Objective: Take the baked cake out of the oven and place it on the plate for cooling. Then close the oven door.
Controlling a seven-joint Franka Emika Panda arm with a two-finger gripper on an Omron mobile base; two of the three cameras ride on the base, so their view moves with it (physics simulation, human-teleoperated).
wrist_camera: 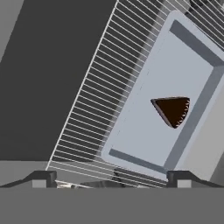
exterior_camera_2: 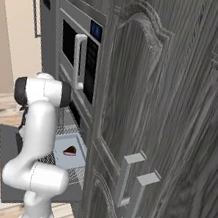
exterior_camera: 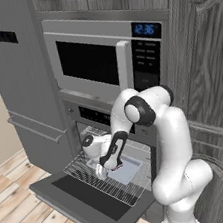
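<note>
Hand [wrist_camera: 112, 181] hovers with jaws wide apart over pulled-out rack [wrist_camera: 94, 109], cake slice [wrist_camera: 173, 110] in grey tray [wrist_camera: 144, 127] at 2 o'clock from hand centre, oven door [exterior_camera: 91, 200] down; off-centre descent risks clipping tray rim, shoving cake.

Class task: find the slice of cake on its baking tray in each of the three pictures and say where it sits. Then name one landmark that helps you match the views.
Left base view: the baking tray lies at lower centre on the pulled-out wire rack; I can't make out the cake, the arm covers much of it.
Right base view: the cake is lower left of centre.
Hand view: the cake is right of centre.
Shared landmark: the wire rack.
</note>
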